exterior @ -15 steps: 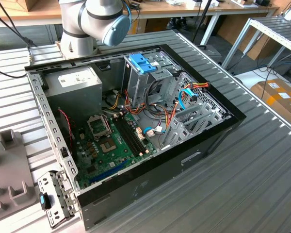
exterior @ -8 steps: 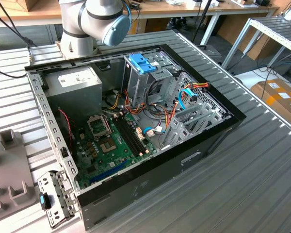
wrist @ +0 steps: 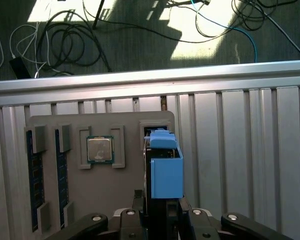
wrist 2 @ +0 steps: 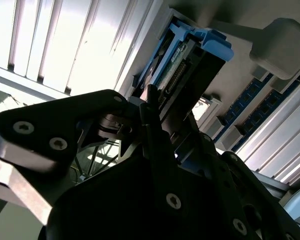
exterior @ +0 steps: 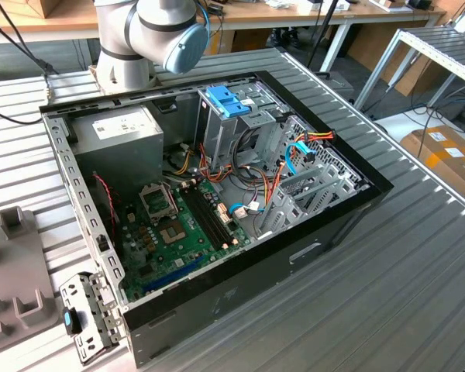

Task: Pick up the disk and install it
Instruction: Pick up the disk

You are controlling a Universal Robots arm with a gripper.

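Note:
The disk point(wrist: 164, 172) stands on edge with its blue plastic rail facing the first wrist view. It is at a slot in the grey parts tray point(wrist: 125, 182). My gripper point(wrist: 160, 202) is shut on the disk, one finger on each flat side. In the second wrist view the disk point(wrist 2: 187, 65) runs out from between the dark fingers point(wrist 2: 151, 102), its blue rail end farthest away. I cannot tell whether it still sits in the slot. The open computer case point(exterior: 217, 194) lies on the table, with a metal drive cage under a blue cap point(exterior: 229, 101).
The tray also holds a processor chip point(wrist: 100, 150) and memory sticks point(wrist: 34, 180). Beyond the table's edge rail point(wrist: 150, 80), cables point(wrist: 65, 40) lie on the floor. Inside the case are a grey power supply point(exterior: 120, 139), the motherboard point(exterior: 178, 232) and loose wires. The arm's base point(exterior: 139, 39) stands behind the case.

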